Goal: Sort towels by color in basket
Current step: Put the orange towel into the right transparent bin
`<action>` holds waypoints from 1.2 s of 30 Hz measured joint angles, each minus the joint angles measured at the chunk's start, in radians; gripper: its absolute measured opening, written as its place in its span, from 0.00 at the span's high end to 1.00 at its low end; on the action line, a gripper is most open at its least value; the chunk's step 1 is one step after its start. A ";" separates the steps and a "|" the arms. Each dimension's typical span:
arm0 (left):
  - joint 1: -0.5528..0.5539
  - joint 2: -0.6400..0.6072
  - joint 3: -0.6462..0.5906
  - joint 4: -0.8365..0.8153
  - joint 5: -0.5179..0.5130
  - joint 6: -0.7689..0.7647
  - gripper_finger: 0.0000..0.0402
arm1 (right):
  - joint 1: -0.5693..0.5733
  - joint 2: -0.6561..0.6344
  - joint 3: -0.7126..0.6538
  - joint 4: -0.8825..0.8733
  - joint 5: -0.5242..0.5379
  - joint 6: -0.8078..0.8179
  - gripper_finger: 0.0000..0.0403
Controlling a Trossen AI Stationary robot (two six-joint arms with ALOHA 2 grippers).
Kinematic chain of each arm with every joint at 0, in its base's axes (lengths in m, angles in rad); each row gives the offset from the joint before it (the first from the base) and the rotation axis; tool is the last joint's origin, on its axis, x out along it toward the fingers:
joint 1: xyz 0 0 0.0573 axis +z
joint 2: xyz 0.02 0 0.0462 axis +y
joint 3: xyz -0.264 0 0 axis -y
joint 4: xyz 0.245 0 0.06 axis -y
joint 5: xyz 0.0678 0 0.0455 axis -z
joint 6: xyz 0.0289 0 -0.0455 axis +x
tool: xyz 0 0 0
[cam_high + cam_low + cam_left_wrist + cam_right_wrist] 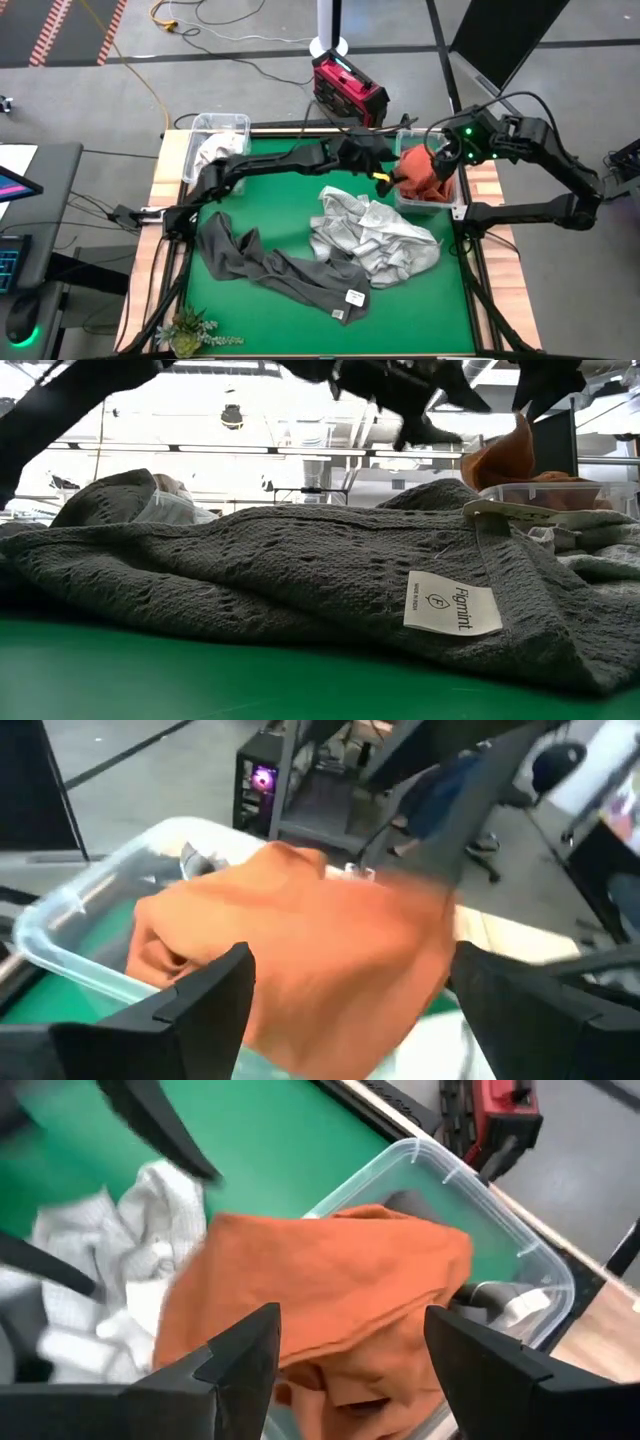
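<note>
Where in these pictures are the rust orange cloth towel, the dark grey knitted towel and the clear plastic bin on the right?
rust orange cloth towel [425,172], high view, its bunched middle.
dark grey knitted towel [290,272], high view, middle of its long stretch.
clear plastic bin on the right [545,1275], right wrist view, its far rim.

Even, bright overhead light falls on the bench [300,330], with soft shadows. In the low view, ceiling glare washes out the background. The orange towel [330,950] smears with motion blur in the left wrist view.
</note>
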 joint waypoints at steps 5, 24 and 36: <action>0.006 -0.097 0.001 -0.146 -0.066 0.075 0.19 | 0.003 -0.001 0.000 -0.033 -0.055 -0.103 0.31; 0.025 -0.431 -0.127 -0.328 -0.351 0.261 0.19 | -0.030 0.124 -0.342 0.287 -0.109 -0.355 0.32; 0.013 -0.725 -0.256 -0.380 -0.368 0.261 0.19 | -0.236 0.188 -0.659 0.548 0.102 -0.572 0.34</action>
